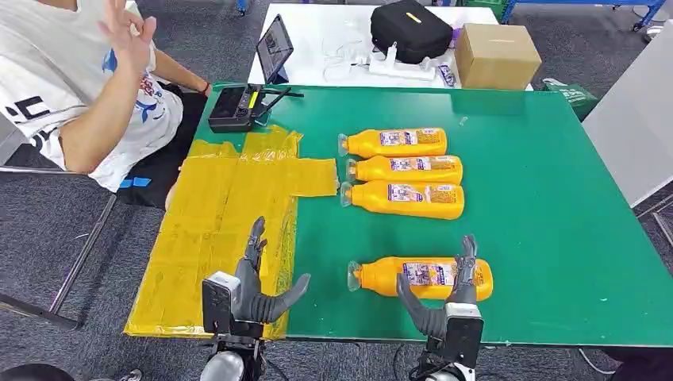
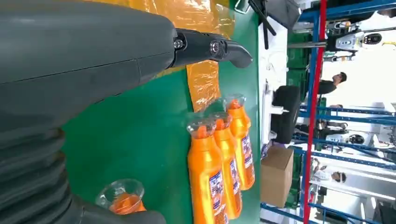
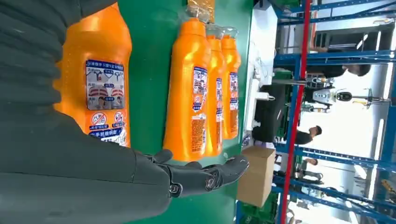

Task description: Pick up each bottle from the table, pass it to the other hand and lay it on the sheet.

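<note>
Four orange bottles with clear caps lie on the green table (image 1: 548,206), caps pointing left. Three of them lie side by side in the middle: the far one (image 1: 397,143), the middle one (image 1: 409,168) and the near one (image 1: 405,198). A fourth bottle (image 1: 421,277) lies alone close to the front edge. My right hand (image 1: 448,290) stands open at that bottle's base end, fingers reaching over it and thumb in front; it appears as hand (image 3: 93,177) and bottle (image 3: 102,79) in the right wrist view. My left hand (image 1: 254,286) is open above the near right edge of the yellow sheet (image 1: 214,214).
A person sits at the back left with a hand (image 1: 127,32) raised. A black controller (image 1: 238,107) lies at the table's far left corner. Behind it, a white table carries a tablet (image 1: 275,48), a black bag (image 1: 410,30) and a cardboard box (image 1: 496,54).
</note>
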You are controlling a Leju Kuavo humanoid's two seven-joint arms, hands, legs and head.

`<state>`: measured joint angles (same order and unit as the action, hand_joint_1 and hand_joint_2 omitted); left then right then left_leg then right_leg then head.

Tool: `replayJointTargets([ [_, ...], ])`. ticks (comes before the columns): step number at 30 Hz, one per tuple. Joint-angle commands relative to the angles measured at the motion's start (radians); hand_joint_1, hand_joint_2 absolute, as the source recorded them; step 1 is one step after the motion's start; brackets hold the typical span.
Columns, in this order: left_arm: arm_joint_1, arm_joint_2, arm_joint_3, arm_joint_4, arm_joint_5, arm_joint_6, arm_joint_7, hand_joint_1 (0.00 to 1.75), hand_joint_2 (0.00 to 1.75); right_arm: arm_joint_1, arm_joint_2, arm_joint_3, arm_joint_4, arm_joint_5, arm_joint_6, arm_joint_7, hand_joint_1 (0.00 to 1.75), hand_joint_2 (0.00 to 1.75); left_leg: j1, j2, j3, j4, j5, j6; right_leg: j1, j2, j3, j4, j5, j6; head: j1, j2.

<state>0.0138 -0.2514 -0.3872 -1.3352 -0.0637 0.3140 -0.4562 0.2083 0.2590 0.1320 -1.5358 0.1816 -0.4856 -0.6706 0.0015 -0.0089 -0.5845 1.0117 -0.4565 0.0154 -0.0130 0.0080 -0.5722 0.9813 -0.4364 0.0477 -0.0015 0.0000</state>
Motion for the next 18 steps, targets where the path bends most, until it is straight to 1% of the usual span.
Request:
replayJointTargets([
  [1,-0.009,-0.010,-0.002,0.035,0.002,-0.004,0.000,0.00,1.75,-0.013,-0.026,-0.008,0.015,0.019,0.005,0.002,0.00,1.75,0.001,0.000,0.001,0.000,0.000,0.000,0.001,-0.001,0.002,-0.001,0.000,-0.001,0.000,0.000],
  [5,-0.009,-0.010,-0.002,0.035,0.002,-0.004,0.000,0.00,1.75,-0.013,-0.026,-0.008,0.015,0.019,0.005,0.002,0.00,1.75,0.002,0.001,0.003,0.000,-0.001,-0.001,0.002,-0.001,0.004,-0.002,0.000,-0.002,0.000,0.000],
  [6,-0.009,-0.009,-0.002,0.036,0.002,-0.004,-0.001,0.00,1.75,-0.013,-0.028,-0.007,0.015,0.021,0.006,0.002,0.00,1.75,0.001,0.000,0.002,0.000,0.000,-0.001,0.001,-0.001,0.002,-0.001,0.000,-0.001,0.000,0.000],
  [11,-0.012,-0.006,0.001,0.035,-0.004,-0.002,-0.006,0.00,1.75,-0.019,-0.058,0.013,0.026,0.072,0.027,0.042,0.00,1.75,0.000,0.000,0.001,-0.001,0.000,0.000,0.001,-0.001,0.001,-0.001,0.000,-0.001,0.000,0.000],
  [13,-0.017,-0.002,0.007,0.039,-0.007,0.000,-0.011,0.00,1.75,-0.026,-0.099,0.040,0.021,0.125,0.058,0.098,0.00,1.75,0.002,0.001,0.004,-0.001,-0.001,-0.001,0.002,-0.001,0.005,-0.002,0.000,-0.002,0.000,0.000],
  [18,-0.026,-0.009,0.039,0.049,-0.022,-0.012,-0.025,0.00,1.75,-0.029,-0.194,0.068,-0.066,0.256,0.126,0.200,0.00,1.75,0.000,0.000,0.000,0.000,0.000,0.000,0.000,-0.001,0.001,-0.001,0.001,-0.001,0.000,0.000],
])
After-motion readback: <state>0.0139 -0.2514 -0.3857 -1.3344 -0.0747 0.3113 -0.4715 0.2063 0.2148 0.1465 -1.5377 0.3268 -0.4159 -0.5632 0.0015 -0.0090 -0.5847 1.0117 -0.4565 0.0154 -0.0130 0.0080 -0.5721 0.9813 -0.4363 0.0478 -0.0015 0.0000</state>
